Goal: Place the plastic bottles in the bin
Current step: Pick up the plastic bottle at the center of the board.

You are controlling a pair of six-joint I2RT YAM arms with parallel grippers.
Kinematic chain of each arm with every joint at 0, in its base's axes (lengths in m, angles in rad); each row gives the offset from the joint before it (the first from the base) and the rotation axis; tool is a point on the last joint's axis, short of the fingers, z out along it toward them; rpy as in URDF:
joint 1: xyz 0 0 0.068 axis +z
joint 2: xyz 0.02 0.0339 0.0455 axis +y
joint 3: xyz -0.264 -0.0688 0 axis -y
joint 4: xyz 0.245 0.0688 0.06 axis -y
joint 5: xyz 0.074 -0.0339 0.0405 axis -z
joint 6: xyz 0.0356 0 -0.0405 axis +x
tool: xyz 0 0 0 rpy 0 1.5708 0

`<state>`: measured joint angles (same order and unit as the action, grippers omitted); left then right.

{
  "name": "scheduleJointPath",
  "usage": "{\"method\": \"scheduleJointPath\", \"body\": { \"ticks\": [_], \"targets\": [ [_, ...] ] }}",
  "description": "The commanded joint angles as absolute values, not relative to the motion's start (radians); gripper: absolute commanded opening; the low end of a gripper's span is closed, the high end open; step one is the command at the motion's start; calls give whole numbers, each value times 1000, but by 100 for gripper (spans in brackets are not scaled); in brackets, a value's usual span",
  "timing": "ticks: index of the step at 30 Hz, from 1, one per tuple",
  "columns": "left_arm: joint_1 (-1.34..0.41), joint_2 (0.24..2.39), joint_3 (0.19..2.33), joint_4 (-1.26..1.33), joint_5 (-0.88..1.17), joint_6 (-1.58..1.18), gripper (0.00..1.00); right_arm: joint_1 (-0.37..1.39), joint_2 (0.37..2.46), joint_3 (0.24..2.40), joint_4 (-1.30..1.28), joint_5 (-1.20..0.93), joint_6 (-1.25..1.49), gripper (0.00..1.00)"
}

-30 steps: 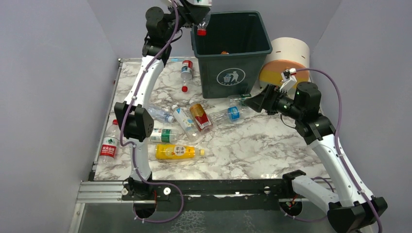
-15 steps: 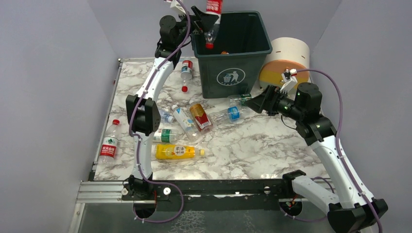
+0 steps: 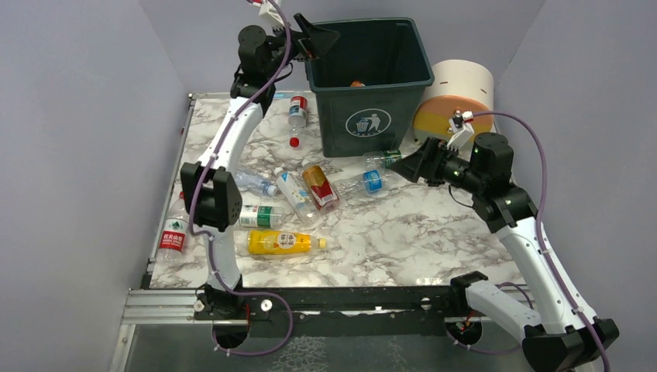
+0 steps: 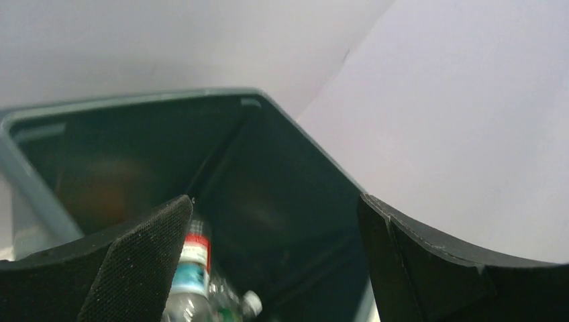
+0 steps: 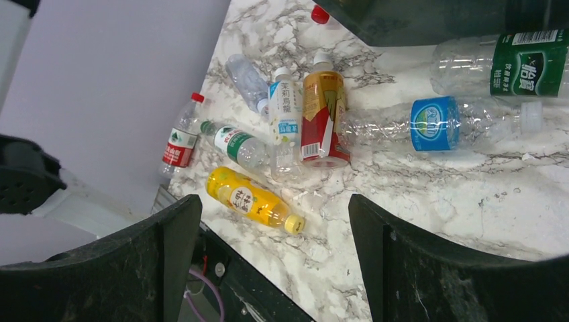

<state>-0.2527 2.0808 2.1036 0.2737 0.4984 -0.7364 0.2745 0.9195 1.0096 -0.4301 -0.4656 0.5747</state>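
left gripper (image 3: 319, 37) spread wide, empty, up over the bin (image 3: 403, 108); a few bottles (image 4: 190, 272) lying inside it; right gripper (image 3: 401, 163) spread too, well above the table, to the right of the blue-label bottle (image 3: 372, 180); other bottles (image 3: 279, 242) scattered on the table (image 3: 403, 232)

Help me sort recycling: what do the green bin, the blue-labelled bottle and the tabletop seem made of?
The green bin: moulded plastic, it seems, with a dull sheen; smooth one-piece walls, thick rim.
The blue-labelled bottle: thin clear plastic, glossy; see-through body with bright glints.
The tabletop: white with grey veins, like marble; real stone or printed laminate, cannot tell.
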Motion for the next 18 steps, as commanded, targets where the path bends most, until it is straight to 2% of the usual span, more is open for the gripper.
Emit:
{"method": "scheduleJointPath", "body": {
  "ticks": [1,6,11,16,18],
  "targets": [
    [-239,1768,1902,182,572,-664,99,270,887,1038,-451,-497,562,84],
    [-238,1368,1479,24,522,-578,99,271,875,1006,-449,-520,550,86],
    [-241,1070,1139,-116,483,-555,99,272,889,956,-443,-539,544,86],
    [-242,859,911,-228,478,-569,99,272,900,923,-435,-543,542,88],
    [-242,809,862,-270,476,-566,99,272,901,910,-429,-543,542,95]
  ]
}}
